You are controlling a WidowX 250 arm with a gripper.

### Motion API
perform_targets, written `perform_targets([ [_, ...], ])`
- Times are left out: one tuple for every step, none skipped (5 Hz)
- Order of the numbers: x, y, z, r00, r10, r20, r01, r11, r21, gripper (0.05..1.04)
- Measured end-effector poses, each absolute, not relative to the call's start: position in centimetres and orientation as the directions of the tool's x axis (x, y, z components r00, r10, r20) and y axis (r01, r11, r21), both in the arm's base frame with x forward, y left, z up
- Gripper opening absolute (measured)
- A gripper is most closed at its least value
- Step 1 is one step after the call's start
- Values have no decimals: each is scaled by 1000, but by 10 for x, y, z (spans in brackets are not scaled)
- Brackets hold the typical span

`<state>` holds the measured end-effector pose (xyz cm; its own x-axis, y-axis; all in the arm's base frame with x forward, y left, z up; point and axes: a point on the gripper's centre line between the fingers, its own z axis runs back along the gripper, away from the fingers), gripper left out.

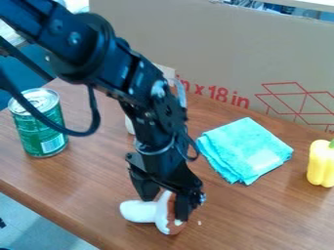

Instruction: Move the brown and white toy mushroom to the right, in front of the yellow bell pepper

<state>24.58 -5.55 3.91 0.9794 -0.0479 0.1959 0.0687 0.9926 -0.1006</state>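
Observation:
The black gripper (165, 200) hangs low over the table, left of centre near its front edge. Its fingers stand apart, open, over a toy mushroom (137, 211) with a white stem and a brown and white cap. The mushroom lies on its side, stem toward the left. One finger is above the stem's upper side; the other covers part of the cap. Whether either finger touches it, I cannot tell. Behind and to the right of the gripper lies a folded turquoise cloth (245, 149).
A green can (42, 124) stands upright at the left, near a hanging arm cable. At the right edge is a yellow toy pepper (321, 163). A large cardboard box (228, 53) borders the wooden table (261, 215) at the back. Partly hidden behind the arm is a pale object.

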Motion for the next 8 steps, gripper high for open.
perform_targets([
  [249, -63, 32, 983, -39, 181, 59, 993, -107, 726],
  [253, -73, 40, 981, -62, 182, 75, 995, -65, 612],
  [256, -91, 76, 957, -113, 266, 129, 991, -45, 590],
  [266, -123, 113, 925, -207, 320, 227, 973, -28, 590],
  [282, -166, 125, 885, -277, 374, 326, 942, -73, 590],
  [287, -197, 90, 889, -324, 323, 388, 908, -159, 590],
  [290, -220, 44, 914, -310, 263, 378, 886, -268, 590],
  [297, -228, 35, 921, -287, 265, 360, 886, -292, 590],
])
